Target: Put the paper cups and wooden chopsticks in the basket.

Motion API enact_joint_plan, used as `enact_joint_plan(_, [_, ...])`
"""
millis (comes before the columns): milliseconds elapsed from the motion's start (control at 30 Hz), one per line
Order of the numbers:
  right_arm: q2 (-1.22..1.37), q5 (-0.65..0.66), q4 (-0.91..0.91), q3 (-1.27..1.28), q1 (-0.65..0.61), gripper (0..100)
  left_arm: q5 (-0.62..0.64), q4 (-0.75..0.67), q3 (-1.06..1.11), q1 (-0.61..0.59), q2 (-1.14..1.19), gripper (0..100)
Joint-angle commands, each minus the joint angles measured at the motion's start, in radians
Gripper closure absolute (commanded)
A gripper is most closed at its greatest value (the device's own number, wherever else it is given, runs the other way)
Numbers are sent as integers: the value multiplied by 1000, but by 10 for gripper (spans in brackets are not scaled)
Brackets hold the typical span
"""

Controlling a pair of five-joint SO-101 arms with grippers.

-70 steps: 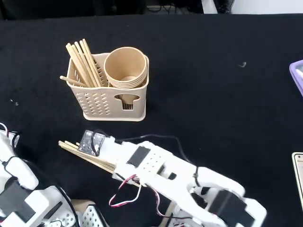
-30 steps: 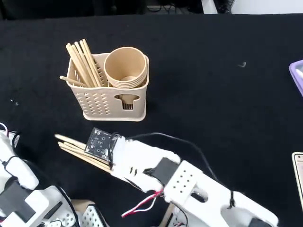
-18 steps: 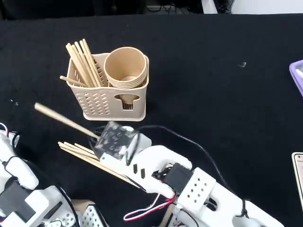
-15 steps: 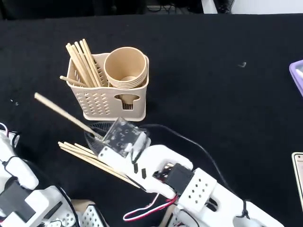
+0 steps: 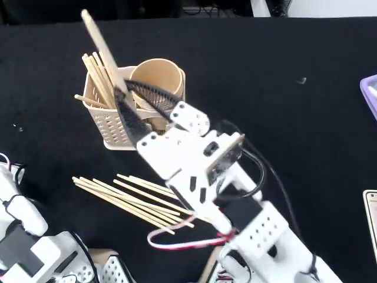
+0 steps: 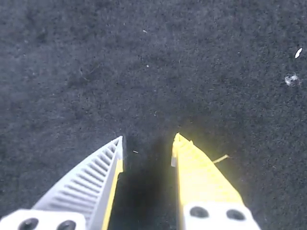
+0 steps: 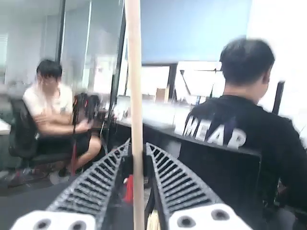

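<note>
A beige slotted basket (image 5: 105, 122) stands at the back left of the black table, with stacked paper cups (image 5: 154, 75) and several wooden chopsticks (image 5: 96, 81) in it. My right gripper (image 5: 122, 89) is raised just in front of the basket, shut on one chopstick (image 5: 100, 44) that points steeply up over the basket; in the right wrist view that chopstick (image 7: 135, 86) runs between the shut right gripper (image 7: 137, 152). Several loose chopsticks (image 5: 132, 199) lie on the table in front. My left gripper (image 6: 147, 141) hangs open over bare black cloth.
A purple object (image 5: 370, 94) pokes in at the right edge, and a flat pale item (image 5: 371, 213) lies lower on that edge. My left arm's white body (image 5: 23, 239) sits at the front left corner. The table's right half is open black cloth.
My right gripper has taken one chopstick from the loose pile, lifted it and swung it up to the basket; the stick went from near flat to steeply tilted. The left arm kept still.
</note>
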Motion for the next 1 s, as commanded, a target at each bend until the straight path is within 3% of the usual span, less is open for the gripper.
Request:
enact_joint_plan(0, [157,-20,-80,-151,21,987,3,2,-51,13,-5,830])
enact_joint_plan(200, [421,-175,-83,-343,51,987,2,2,-51,13,-5,830])
enact_joint_plan(467, [730,-187,-83,-495,126,987,2,2,-51,13,-5,830])
enact_joint_plan(967, [783,-187,-83,-412,89,987,2,0,-51,13,-5,830])
